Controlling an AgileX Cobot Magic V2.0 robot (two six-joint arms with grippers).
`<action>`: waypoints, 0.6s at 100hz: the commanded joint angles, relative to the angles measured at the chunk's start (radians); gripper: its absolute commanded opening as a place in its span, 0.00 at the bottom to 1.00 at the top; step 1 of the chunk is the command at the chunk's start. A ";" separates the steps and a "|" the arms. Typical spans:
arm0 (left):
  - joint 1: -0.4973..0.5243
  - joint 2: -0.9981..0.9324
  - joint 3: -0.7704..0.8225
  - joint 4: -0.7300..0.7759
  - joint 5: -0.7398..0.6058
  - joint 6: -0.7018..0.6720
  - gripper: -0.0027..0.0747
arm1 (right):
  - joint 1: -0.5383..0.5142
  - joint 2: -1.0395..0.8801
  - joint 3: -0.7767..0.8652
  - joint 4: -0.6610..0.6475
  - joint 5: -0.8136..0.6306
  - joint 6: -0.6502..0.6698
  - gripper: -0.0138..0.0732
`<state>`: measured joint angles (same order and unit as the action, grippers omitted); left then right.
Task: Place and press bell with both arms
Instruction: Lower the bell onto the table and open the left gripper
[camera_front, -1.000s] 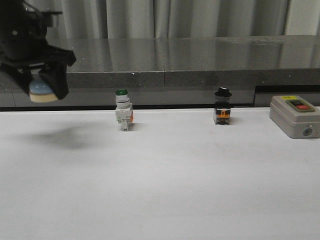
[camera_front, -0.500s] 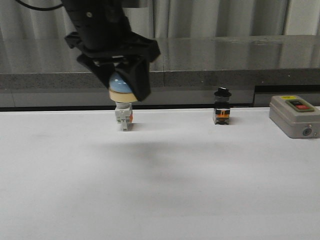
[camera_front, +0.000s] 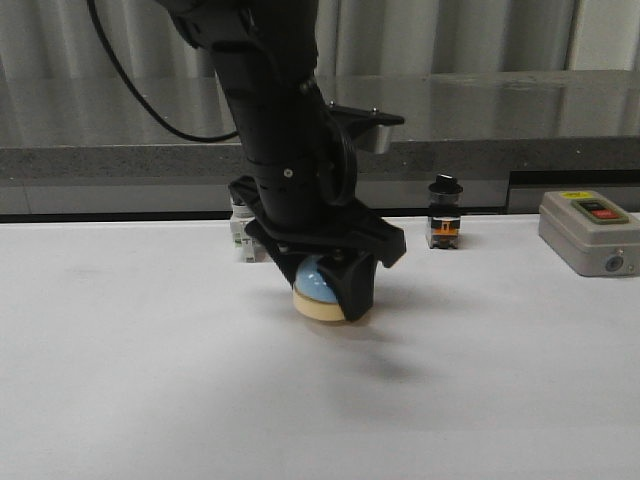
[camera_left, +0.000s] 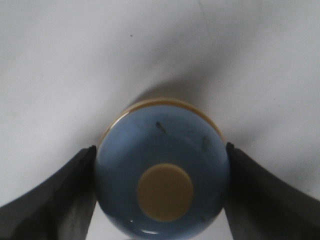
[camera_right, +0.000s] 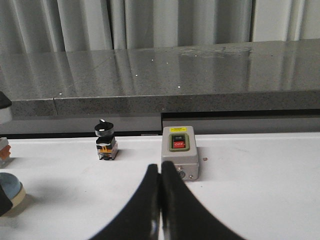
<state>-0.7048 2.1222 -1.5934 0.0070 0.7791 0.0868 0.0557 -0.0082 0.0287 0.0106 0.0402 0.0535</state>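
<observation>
Bell (camera_front: 318, 288), light-blue dome w/ cream base, clamped in left gripper (camera_front: 325, 290) near table (camera_front: 150, 380); right gripper (camera_right: 160, 200) closed, empty, off to bell's right.

White table (camera_front: 120, 400) — black-knobbed switch (camera_front: 445, 212), grey switch box (camera_front: 590, 232)

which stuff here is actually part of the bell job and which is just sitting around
Part of the job:
- bell, clamped in the left gripper, low over the table
- right gripper, closed and empty

Just sitting around:
- green-capped switch
- black-knobbed switch
- grey on/off box
</observation>
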 joint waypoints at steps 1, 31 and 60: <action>-0.007 -0.034 -0.032 -0.007 -0.044 0.000 0.05 | -0.005 -0.016 -0.016 -0.011 -0.084 -0.013 0.09; -0.007 -0.010 -0.032 -0.025 -0.042 0.004 0.40 | -0.005 -0.016 -0.016 -0.011 -0.084 -0.013 0.09; -0.007 -0.018 -0.033 -0.035 -0.040 0.004 0.90 | -0.005 -0.016 -0.016 -0.011 -0.084 -0.013 0.09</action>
<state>-0.7068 2.1616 -1.6009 -0.0210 0.7622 0.0908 0.0557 -0.0082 0.0287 0.0106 0.0402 0.0535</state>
